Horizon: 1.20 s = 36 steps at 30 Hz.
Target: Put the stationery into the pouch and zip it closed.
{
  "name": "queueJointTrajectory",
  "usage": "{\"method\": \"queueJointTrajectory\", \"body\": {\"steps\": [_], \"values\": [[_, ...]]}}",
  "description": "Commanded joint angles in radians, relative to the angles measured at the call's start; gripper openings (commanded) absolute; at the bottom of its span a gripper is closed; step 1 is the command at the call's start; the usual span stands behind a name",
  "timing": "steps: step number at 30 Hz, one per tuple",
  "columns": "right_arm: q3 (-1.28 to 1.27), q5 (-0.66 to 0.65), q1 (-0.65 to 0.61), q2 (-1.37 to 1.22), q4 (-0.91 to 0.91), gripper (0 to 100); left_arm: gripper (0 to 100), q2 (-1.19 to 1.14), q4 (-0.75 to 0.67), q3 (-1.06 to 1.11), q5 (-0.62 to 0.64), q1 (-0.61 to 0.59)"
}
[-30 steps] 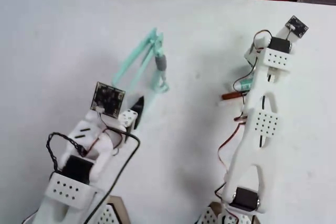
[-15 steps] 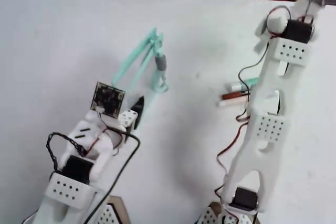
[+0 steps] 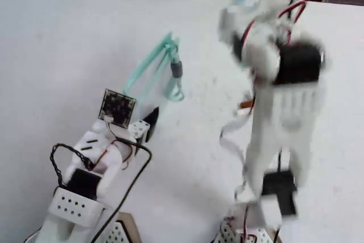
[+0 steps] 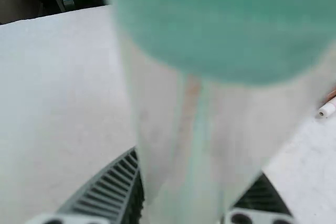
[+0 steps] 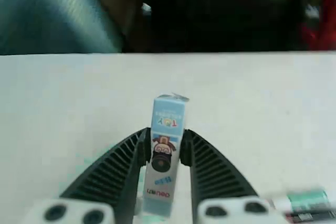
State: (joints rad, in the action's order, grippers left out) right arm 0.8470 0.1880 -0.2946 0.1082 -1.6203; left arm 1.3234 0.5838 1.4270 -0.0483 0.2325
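Note:
The clear pouch [image 3: 152, 75] with teal edges lies at the table's middle, with a grey zip pull [image 3: 176, 69] near its far end. My left gripper [image 3: 149, 120] is shut on the pouch's near corner; in the left wrist view the pouch [image 4: 210, 35] hangs between the fingers [image 4: 113, 192]. My right gripper [image 5: 164, 140] is shut on a small light-blue eraser box [image 5: 164, 156], held upright high above the table. In the high view that raised arm is blurred, and the box [image 3: 236, 5] sits right of the pouch's far end.
Several pens lie on the table under the right arm: an orange end [image 3: 246, 104] shows in the high view, a green and a dark one [image 5: 302, 205] in the right wrist view. A white pen tip [image 4: 327, 108] shows beside the pouch. A dark edge borders the far side.
The right arm rose from the pens and swung left toward the pouch with the eraser box in its gripper. The left arm and pouch stayed almost still.

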Motion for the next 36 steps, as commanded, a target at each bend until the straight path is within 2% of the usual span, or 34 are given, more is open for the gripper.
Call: {"method": "queueJointTrajectory", "body": {"steps": [1,4,10,26,36], "values": [[-0.068,-0.069,-0.191,0.170,0.124,1.7,20,0.012,-0.002,-0.021,0.011,0.012],[-0.132,-0.115,-0.303,0.182,0.211,1.7,20,0.012,-0.003,-0.021,0.011,0.008],[-0.322,-0.115,-0.386,0.165,0.366,1.7,20,0.012,-0.002,-0.028,0.011,0.005],[-0.980,-0.123,-0.386,0.475,0.714,1.7,20,0.012,-0.003,-0.043,0.012,0.010],[-1.040,-0.123,-0.387,0.492,0.727,1.7,20,0.012,-0.003,-0.038,0.012,0.012]]}}
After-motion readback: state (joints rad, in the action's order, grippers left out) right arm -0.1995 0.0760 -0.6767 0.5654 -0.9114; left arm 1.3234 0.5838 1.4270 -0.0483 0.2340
